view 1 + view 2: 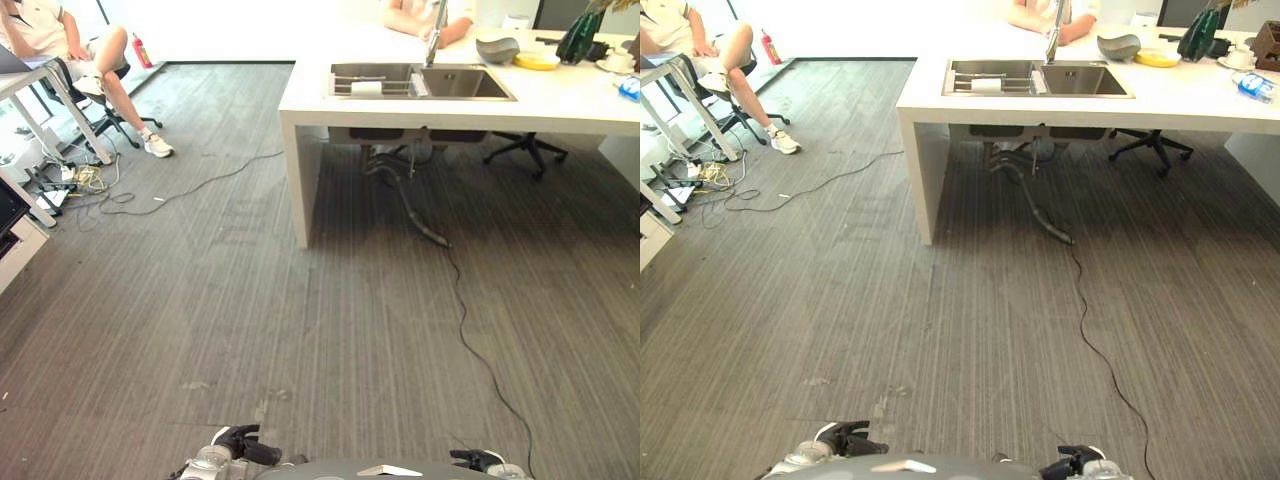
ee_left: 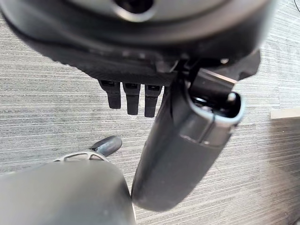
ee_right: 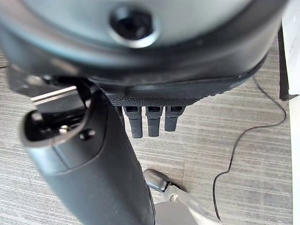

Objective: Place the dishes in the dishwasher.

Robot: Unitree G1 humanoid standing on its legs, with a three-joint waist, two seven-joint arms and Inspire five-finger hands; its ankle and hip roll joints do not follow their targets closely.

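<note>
A grey bowl (image 1: 497, 48), a yellow plate (image 1: 537, 61) and a cup on a saucer (image 1: 617, 61) stand on the white counter (image 1: 560, 108) far ahead, to the right of its steel sink (image 1: 462, 83). A rack with a white roll (image 1: 367, 88) lies in the sink's left basin. My left hand (image 1: 240, 445) and right hand (image 1: 480, 460) hang low at the near edge, far from the counter. In the wrist views the left hand's fingers (image 2: 132, 98) and the right hand's fingers (image 3: 150, 119) are straight over the grey floor, holding nothing.
A person (image 1: 90, 55) sits on a chair at the far left by a desk (image 1: 40, 95), with cables (image 1: 90, 185) on the floor there. Another person (image 1: 420, 15) is behind the counter. An office chair (image 1: 525, 150) and a hose (image 1: 410, 205) lie under it.
</note>
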